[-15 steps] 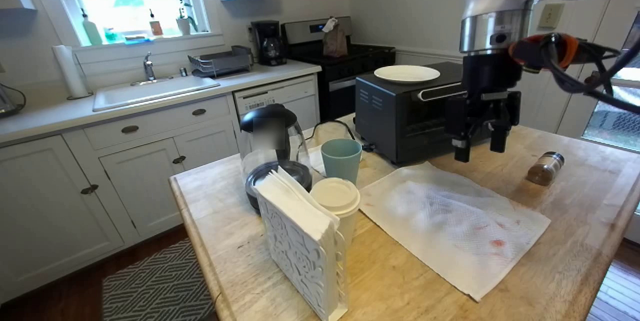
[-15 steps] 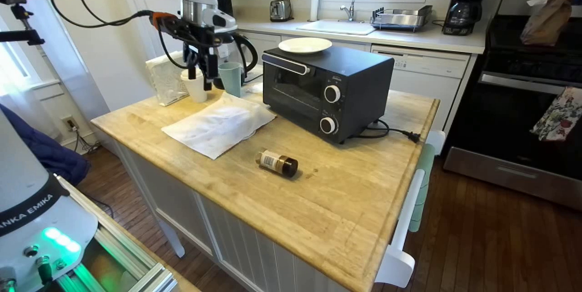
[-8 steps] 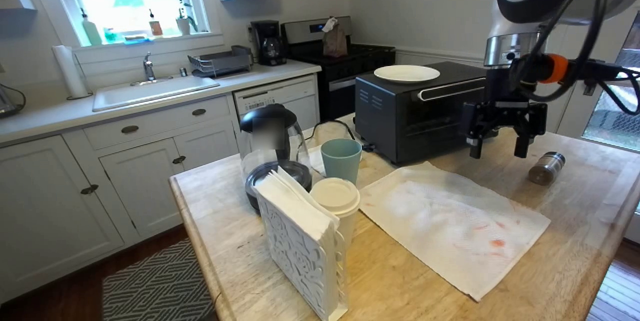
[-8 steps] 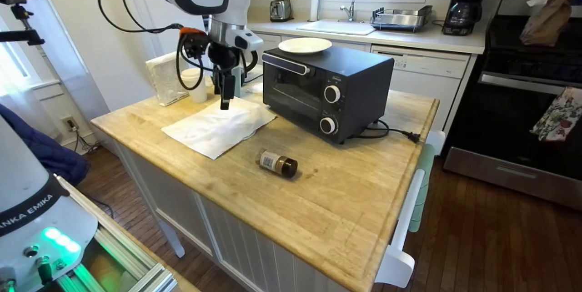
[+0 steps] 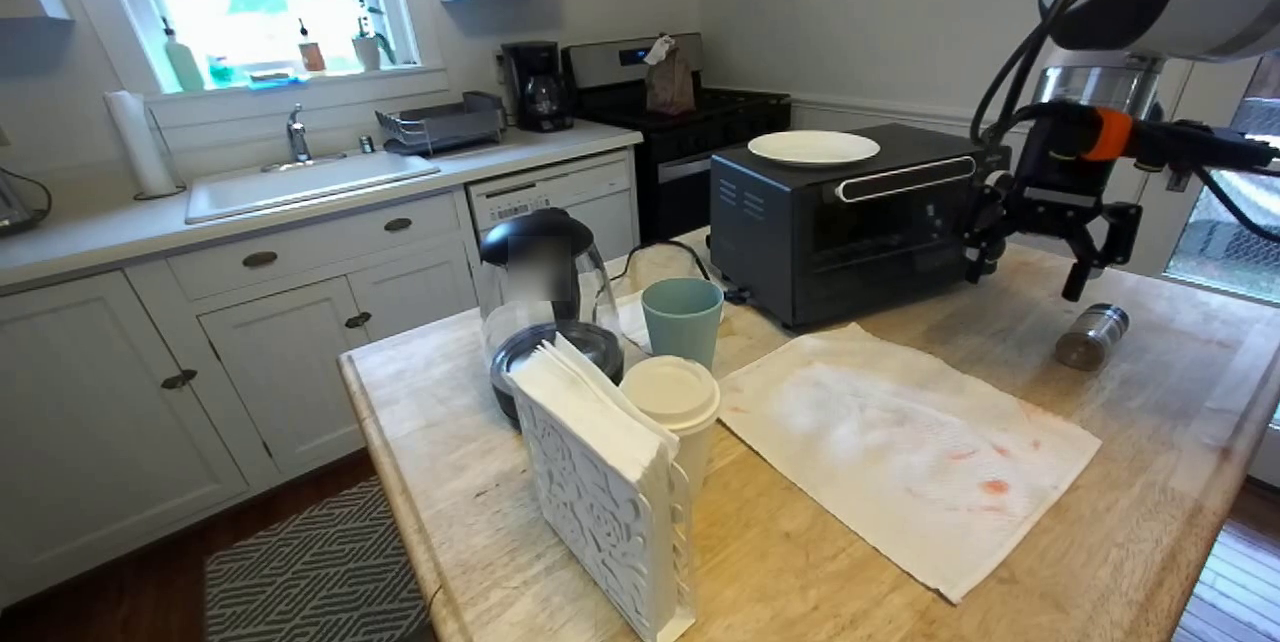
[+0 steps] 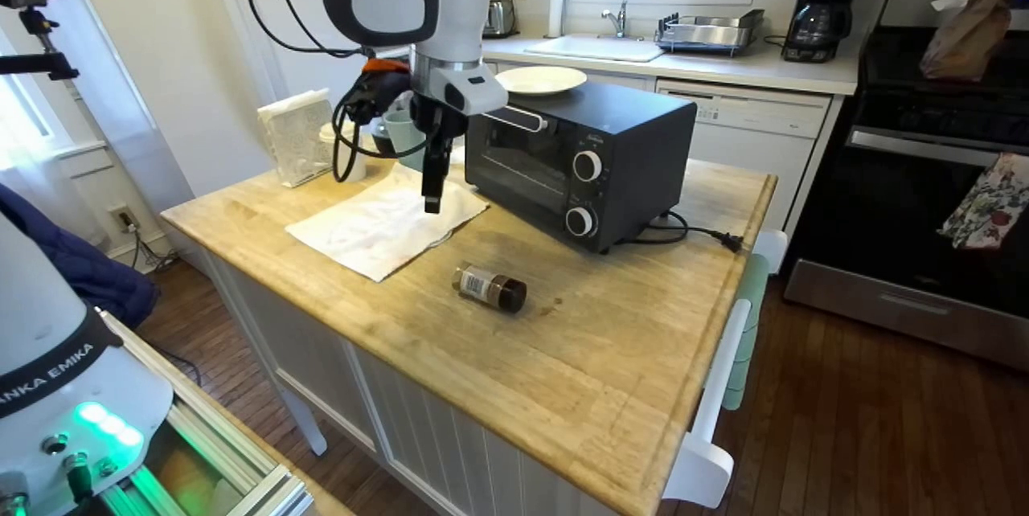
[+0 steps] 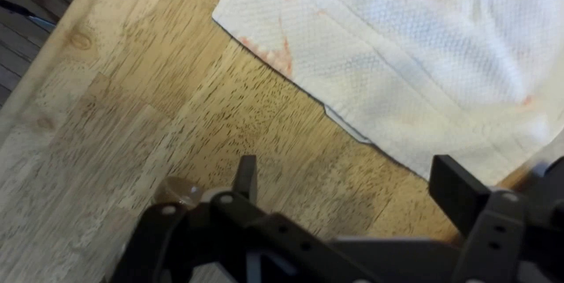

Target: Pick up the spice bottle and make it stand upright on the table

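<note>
Black hand hangs over the table, fingers spread well apart, nothing held. Spice bottle is at lower left in the wrist view, outside the gap, partly hidden by the left-of-frame finger. In an exterior view it's lying on its side, centre frame, dark cap toward lower right; we read hand and bottle as apart, not touching. Main risk: we drop straight down uncentred, the near finger hits the bottle, and being round it rolls. Next: if wrist angle is off, we squeeze along its length rather than across and it slips or twists. Paper towel, upper right of the wrist view, passes behind the right-of-frame finger; come in too low there and we drag it. Toaster oven looks near the hand, exact clearance unclear; a wide swing could clip it. Later, letting go before the base is flat could topple the bottle.
</note>
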### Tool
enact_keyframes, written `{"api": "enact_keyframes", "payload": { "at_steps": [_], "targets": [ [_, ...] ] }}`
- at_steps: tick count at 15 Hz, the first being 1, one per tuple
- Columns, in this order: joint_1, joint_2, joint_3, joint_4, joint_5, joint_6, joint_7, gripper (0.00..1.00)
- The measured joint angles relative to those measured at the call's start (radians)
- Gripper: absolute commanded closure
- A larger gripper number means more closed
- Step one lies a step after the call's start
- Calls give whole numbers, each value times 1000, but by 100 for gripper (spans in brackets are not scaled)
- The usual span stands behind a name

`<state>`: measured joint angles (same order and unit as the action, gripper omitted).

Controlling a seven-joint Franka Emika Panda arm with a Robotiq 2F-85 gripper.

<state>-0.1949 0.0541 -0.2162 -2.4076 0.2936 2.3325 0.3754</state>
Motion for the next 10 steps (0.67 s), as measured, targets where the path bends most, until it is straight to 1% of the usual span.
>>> {"api": "enact_keyframes", "payload": {
  "at_steps": [3, 10],
  "targets": [
    [-22, 23, -27, -6, 25, 72, 69, 0],
    [-54, 76, -112, -66, 21, 271, 284, 0]
  ]
}}
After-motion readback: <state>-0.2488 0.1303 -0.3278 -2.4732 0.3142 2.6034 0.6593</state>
